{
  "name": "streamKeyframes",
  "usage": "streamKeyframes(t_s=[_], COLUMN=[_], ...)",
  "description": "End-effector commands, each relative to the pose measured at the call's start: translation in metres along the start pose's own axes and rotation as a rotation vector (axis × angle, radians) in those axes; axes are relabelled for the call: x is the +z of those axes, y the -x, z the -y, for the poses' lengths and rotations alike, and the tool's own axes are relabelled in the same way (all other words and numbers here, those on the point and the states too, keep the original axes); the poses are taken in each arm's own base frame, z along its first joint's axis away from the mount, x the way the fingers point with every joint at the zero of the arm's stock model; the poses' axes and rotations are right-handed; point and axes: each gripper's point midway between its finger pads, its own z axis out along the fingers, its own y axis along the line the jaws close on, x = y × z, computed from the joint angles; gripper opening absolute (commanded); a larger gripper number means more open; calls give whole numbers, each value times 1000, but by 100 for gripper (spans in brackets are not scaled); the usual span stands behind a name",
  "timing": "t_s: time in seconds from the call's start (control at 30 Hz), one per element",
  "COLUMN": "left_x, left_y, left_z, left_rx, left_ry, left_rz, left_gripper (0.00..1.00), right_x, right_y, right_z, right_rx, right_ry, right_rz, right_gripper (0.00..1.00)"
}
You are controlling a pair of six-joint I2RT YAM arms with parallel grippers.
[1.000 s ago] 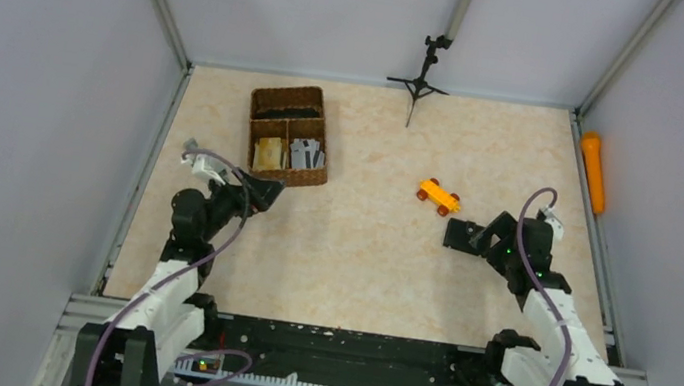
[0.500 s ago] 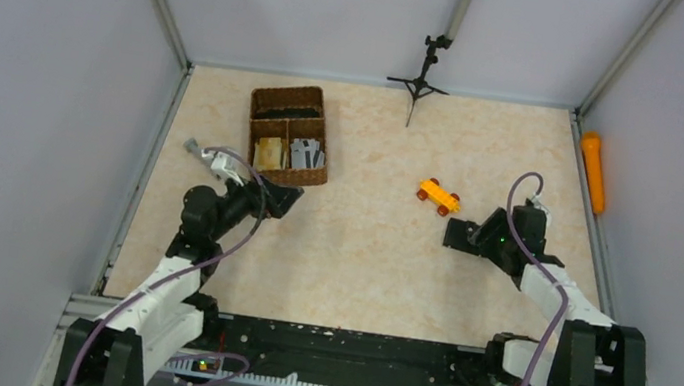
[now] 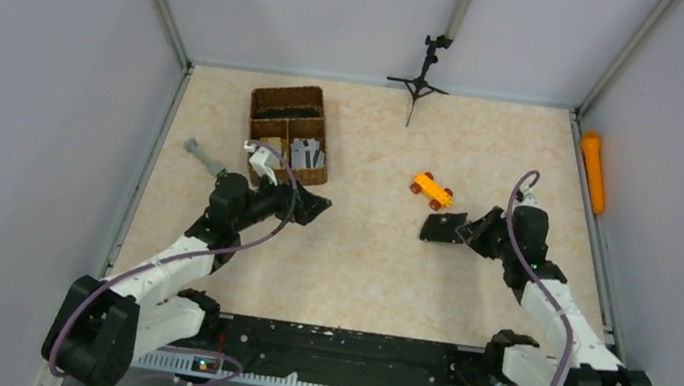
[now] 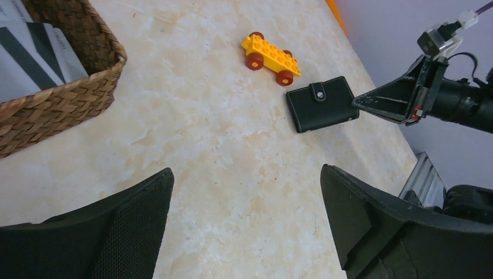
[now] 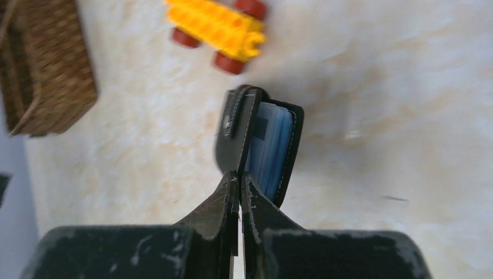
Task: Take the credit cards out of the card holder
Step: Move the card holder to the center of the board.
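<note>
Both arms have moved in and the card holder (image 3: 441,227) has slid a little. It is held tilted up just beside the toy car (image 3: 430,190). The right tool (image 3: 462,232) is pinched on its cover. The left tool (image 3: 316,207) is wide apart, well left of the car.

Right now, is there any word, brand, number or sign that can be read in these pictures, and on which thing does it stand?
No text can be read.
The cards in the wicker basket may carry small print, but it is too blurred.
The card holder and the yellow toy car show no lettering.
</note>
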Motion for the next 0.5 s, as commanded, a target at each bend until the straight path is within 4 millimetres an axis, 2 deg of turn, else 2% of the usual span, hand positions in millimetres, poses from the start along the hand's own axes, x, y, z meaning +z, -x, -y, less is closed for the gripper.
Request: streamKeyframes(t_s=[0.0,0.07,0.1,0.13,0.17,0.2,0.27,0.33,0.4,0.47], left_x=[15,20,22,23,24,25,27,30,32,32], left_y=[5,-2,-5,-8,-11,-13,-20,-26,-37,-48], left_z=[16,19,18,18,19,20,25,29,30,29], left_rx=[79,90,93,99,107,114,129,140,151,173], left_ry=[-36,-39,-32,-25,-29,-31,-48,-61,-48,-12], left_rz=[-26,-58,-72,-84,-96,-104,-126,-154,-198,-252], left_gripper=[98,98,98,98,98,98,98,96,89,84], right_x=[-19,-25,-27,-30,-33,-33,-31,-31,-32,-35], right_y=[-26,-45,-54,-63,-69,-74,-75,-67,-58,-51], right_z=[-63,-84,-93,-104,-112,-115,-105,-91,-80,-79], right_rx=[9,5,3,-10,-26,-40,-70,-119,-168,-222], right_ry=[243,290,307,341,364,361,291,210,152,150], right_rz=[-54,-78,-86,-91,-101,-116,-132,-95,-51,-18], right_gripper=[0,0,4,11,21,29,35,48,62,66])
